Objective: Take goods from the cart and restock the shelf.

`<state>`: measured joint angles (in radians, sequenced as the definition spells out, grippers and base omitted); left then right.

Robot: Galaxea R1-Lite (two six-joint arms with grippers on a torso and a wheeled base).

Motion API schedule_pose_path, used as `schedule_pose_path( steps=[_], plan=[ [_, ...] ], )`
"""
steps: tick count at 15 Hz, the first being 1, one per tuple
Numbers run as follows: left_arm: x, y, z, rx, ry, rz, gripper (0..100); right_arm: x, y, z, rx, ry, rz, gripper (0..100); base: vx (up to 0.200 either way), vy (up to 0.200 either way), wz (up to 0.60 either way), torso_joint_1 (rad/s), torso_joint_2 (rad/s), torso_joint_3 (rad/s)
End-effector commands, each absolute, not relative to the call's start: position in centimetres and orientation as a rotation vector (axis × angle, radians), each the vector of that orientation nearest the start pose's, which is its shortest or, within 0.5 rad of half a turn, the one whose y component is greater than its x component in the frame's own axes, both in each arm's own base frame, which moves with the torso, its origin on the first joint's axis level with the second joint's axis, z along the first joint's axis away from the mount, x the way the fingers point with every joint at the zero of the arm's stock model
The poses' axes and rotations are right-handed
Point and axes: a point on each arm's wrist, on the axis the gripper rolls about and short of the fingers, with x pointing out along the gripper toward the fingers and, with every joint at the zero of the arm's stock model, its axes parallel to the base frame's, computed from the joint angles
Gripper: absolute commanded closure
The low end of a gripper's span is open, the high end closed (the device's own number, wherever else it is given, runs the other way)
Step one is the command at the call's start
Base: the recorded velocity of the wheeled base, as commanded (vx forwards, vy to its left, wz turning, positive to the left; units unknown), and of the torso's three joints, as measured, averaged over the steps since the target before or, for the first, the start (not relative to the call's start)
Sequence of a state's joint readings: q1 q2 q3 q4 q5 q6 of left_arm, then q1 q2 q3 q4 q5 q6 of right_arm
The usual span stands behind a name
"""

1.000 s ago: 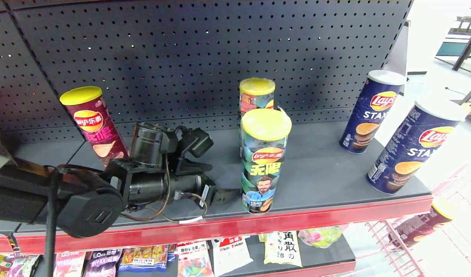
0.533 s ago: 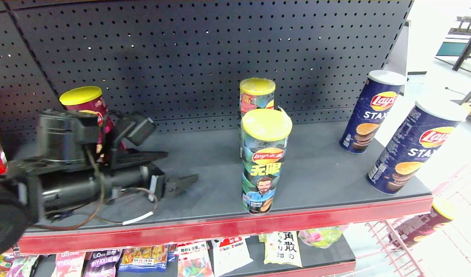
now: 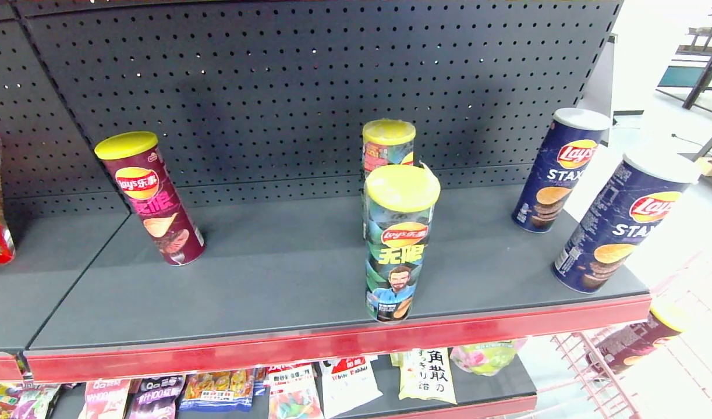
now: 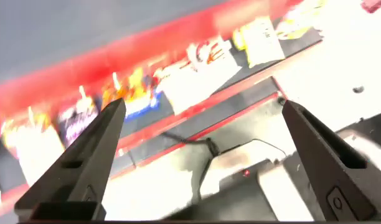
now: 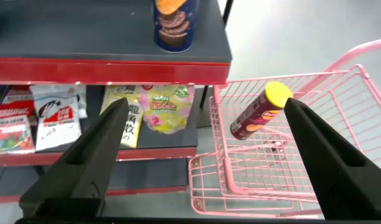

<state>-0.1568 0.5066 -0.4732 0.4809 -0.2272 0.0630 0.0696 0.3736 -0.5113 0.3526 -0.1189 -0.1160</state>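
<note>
Left end effector (image 4: pixel 203 104), dark tapered fingers (image 4: pixel 84 168)

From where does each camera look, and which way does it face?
Head view: from the robot's head, forward and down at the grey metal shelf with red front edge.
Left wrist view: from the left wrist, toward lower-shelf snack packets; open left tool frames them.
Right wrist view: from the right wrist, down at the pink wire cart; open right tool frames it.
Shared: head and right wrist views both show that cart and the maroon yellow-lidded can lying in it.
</note>
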Motion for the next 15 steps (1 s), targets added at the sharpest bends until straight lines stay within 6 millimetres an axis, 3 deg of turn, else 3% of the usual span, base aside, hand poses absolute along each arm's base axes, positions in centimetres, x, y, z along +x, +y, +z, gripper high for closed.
schedule_pose_path(
  steps=[1, 2, 3, 5, 7, 8, 10, 15],
  plan=[
    [-5.1, 0.3, 12.3, 0.039, 0.396, -0.254, 0, -2.3, -0.4, 17.2, -0.135, 0.211, -0.05, 0, 0.0, 0.0, 0.0, 0.0, 0.0, 0.0],
    [-5.3, 0.5, 10.4, 0.058, 0.413, -0.157, 0, -2.5, -0.4, 15.5, -0.139, 0.219, -0.046, 0, 0.0, 0.0, 0.0, 0.0, 0.0, 0.0],
    [-5.2, 0.6, 10.1, 0.034, 0.405, -0.099, 0, -3.1, -0.4, 14.1, -0.137, 0.202, -0.046, 0, 0.0, 0.0, 0.0, 0.0, 0.0, 0.0],
    [-4.3, 0.4, 9.8, -0.033, 0.341, -0.148, 0, -3.8, -0.5, 10.9, -0.127, 0.179, -0.048, 0, 0.0, 0.0, 0.0, 0.0, 0.0, 0.0],
    [-2.4, 0.2, 9.2, -0.031, 0.148, -0.151, 0, -3.0, -0.4, 10.1, -0.067, 0.13, -0.05, 0, 0.0, 0.0, 0.0, 0.0, 0.0, 0.0],
    [-1.6, 0.1, 7.9, -0.015, 0.083, -0.139, 0, -2.2, -0.4, 8.6, -0.066, 0.122, -0.044, 0, 0.0, 0.0, 0.0, 0.0, 0.0, 0.0],
    [-1.6, 0.1, 7.8, 0.007, 0.095, -0.124, 0, -1.7, -0.2, 8.5, -0.049, 0.031, -0.004, 0, 0.0, 0.0, 0.0, 0.0, 0.0, 0.0],
    [-1.6, 0.1, 7.8, 0.015, 0.09, -0.126, 0, -1.7, -0.1, 8.4, -0.025, 0.033, 0.056, 0, 0.0, 0.0, 0.0, 0.0, 0.0, 0.0]
  ],
)
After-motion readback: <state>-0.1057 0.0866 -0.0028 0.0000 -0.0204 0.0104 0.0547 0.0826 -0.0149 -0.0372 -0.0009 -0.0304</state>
